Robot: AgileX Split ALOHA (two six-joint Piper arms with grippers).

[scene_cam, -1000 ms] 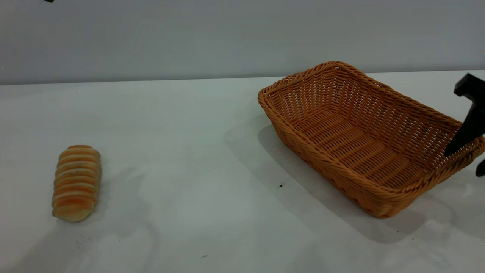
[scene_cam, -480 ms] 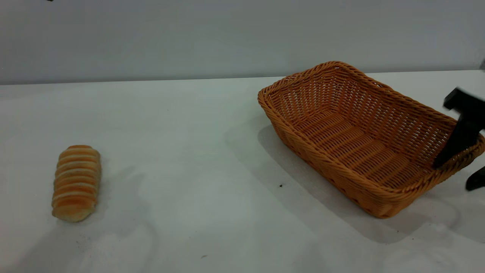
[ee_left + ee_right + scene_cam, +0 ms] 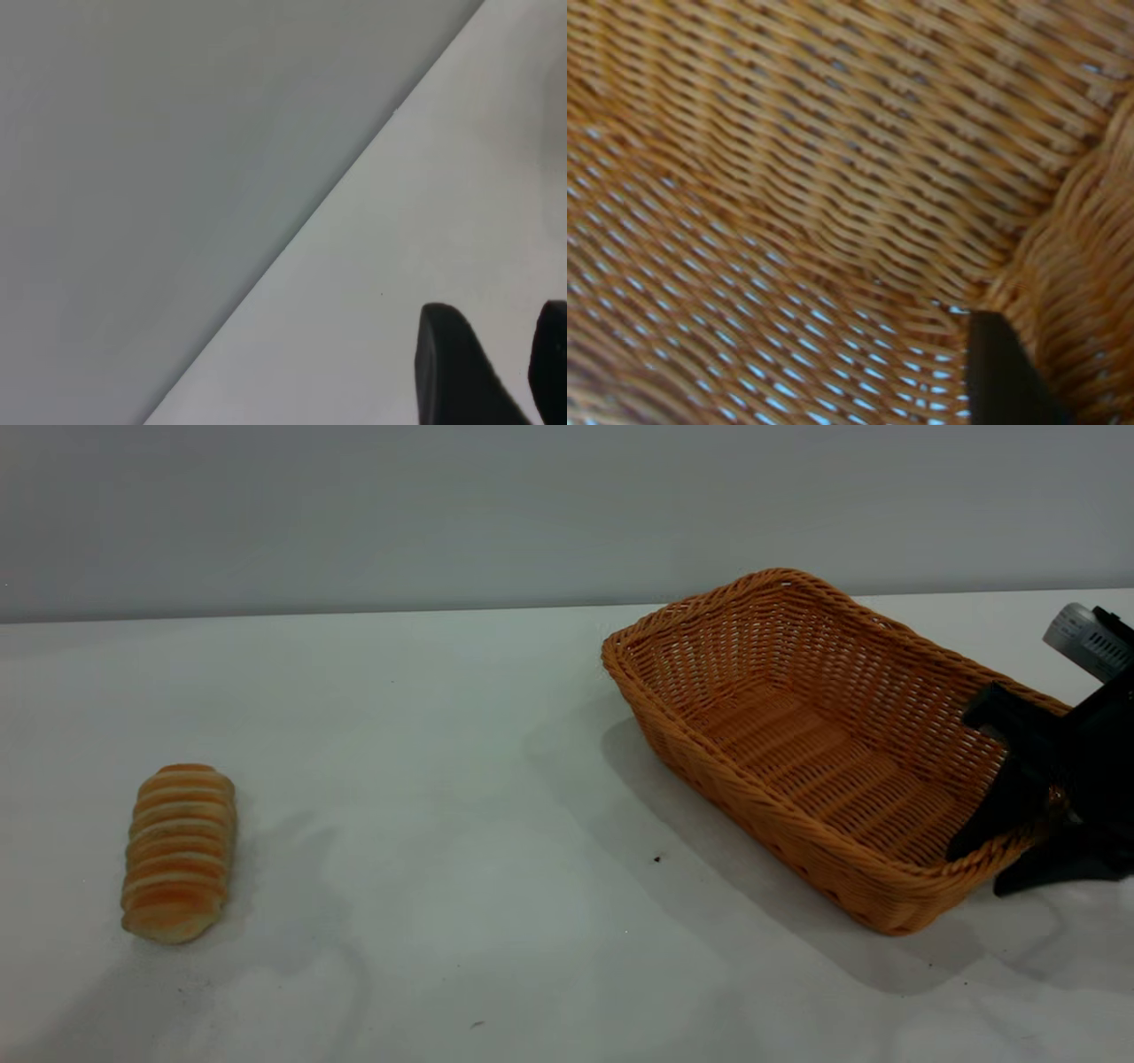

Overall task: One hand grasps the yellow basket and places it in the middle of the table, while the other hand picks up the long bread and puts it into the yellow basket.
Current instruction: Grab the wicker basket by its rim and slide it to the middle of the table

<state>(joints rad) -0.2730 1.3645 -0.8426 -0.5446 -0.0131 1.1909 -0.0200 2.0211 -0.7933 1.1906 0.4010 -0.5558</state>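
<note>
1. The desk (image 3: 461,797) is seen as a plain white top; a few dark specks are noted on it.
2. The long bread (image 3: 180,852) is found lying flat near the front at the desk's left side, untouched and well apart from everything else.
3. The yellow basket (image 3: 797,762) is placed at the right side, not in the middle, resting on the desk with nothing inside.
4. The right end effector (image 3: 1010,841) is set astride the basket's near right rim: one finger is seen inside the wall, the other outside and low by the desk. The fingers appear closed in on the wicker rim, judged as a grip being taken or just taken.
5. In the right wrist view only weave and one dark finger (image 3: 1001,372) are shown, right against the rim.
6. The left end effector (image 3: 496,372) is seen only in its own wrist view, over bare desk, fingers apart, gripping nothing.
7. Progress: early. Basket move to the centre not yet done; bread pick and drop both remain.
</note>
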